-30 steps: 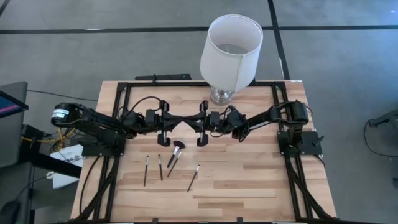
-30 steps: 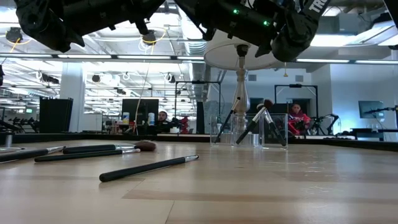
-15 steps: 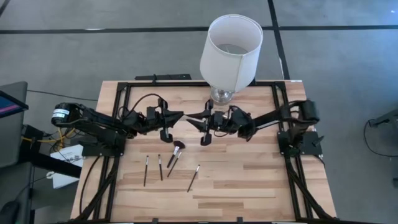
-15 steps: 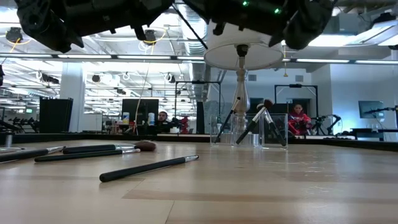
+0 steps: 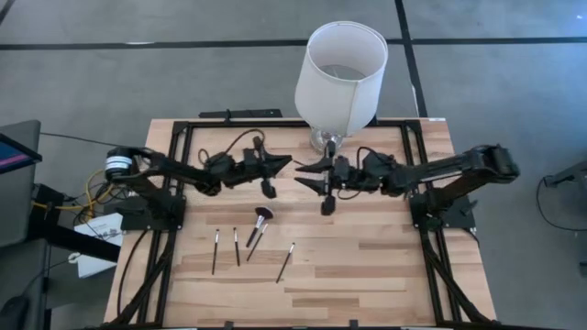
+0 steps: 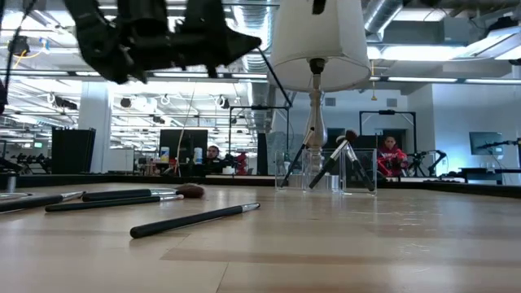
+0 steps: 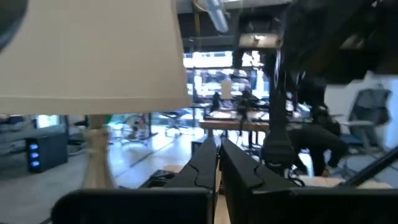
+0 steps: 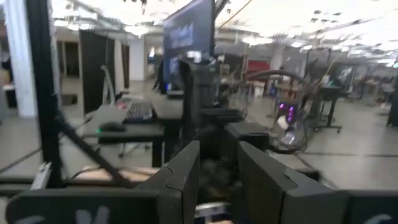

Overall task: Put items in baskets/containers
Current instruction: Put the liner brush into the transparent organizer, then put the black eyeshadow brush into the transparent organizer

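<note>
Several slim dark makeup brushes (image 5: 248,246) lie flat on the wooden table, nearer the front edge than both grippers; one has a wide fan head (image 5: 263,213). The low view shows them as brushes (image 6: 195,220) on the left. A clear plastic container (image 6: 326,172) stands at the far side by the lamp's foot, with a few brushes leaning inside. My left gripper (image 5: 287,162) hovers shut above the table's middle, pointing right, and shows in the left wrist view as the left gripper (image 7: 217,158). My right gripper (image 5: 299,174) faces it, open and holding nothing, and shows as the right gripper (image 8: 217,171) in its own wrist view.
A tall lamp with a white shade (image 5: 341,66) on a glass foot (image 6: 315,150) stands at the table's far edge, just behind both grippers. A black frame (image 5: 183,137) runs along the table's sides. Bare wood (image 5: 367,266) lies at the front right.
My right gripper has risen, turned slightly to about level, drawn back toward the table's right edge and opened. My left gripper has moved toward the table's right, following it, and stayed shut. The brushes on the table have not moved.
</note>
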You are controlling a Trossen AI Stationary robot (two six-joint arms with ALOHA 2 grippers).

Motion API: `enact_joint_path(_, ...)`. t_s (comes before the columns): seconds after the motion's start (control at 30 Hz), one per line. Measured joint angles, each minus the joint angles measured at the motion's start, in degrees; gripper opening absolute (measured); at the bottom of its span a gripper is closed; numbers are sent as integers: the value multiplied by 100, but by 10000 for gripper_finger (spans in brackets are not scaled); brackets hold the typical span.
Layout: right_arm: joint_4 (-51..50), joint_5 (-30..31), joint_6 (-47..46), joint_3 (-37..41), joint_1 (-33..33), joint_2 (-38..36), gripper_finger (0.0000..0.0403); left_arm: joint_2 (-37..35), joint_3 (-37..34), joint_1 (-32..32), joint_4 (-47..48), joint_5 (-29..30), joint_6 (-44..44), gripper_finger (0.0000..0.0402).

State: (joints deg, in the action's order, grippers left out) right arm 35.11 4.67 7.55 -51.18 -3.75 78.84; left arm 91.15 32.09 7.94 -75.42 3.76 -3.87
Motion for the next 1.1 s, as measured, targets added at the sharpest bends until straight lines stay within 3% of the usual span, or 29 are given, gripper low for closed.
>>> enact_joint_path(0.07,-487,-2,-4,0,-100,-274,102,312,243,124,28,-223,75,8)
enact_joint_path(0.33,-1885,-5,-302,-7,-419,-890,102,1083,639,525,506,-229,316,8)
enact_joint_path(0.57,-2063,-11,-313,-4,-649,-629,102,1628,661,654,529,-203,586,13)
enact_joint_path(0.77,-1868,-15,-313,-4,-865,-231,102,2044,658,860,580,-183,622,40)
enact_joint_path(0.93,-1609,230,-313,-4,-858,-196,102,1863,653,925,641,-184,626,80)
enact_joint_path(1.1,-1848,494,-601,-4,-861,-206,102,702,654,920,1394,-186,569,124)
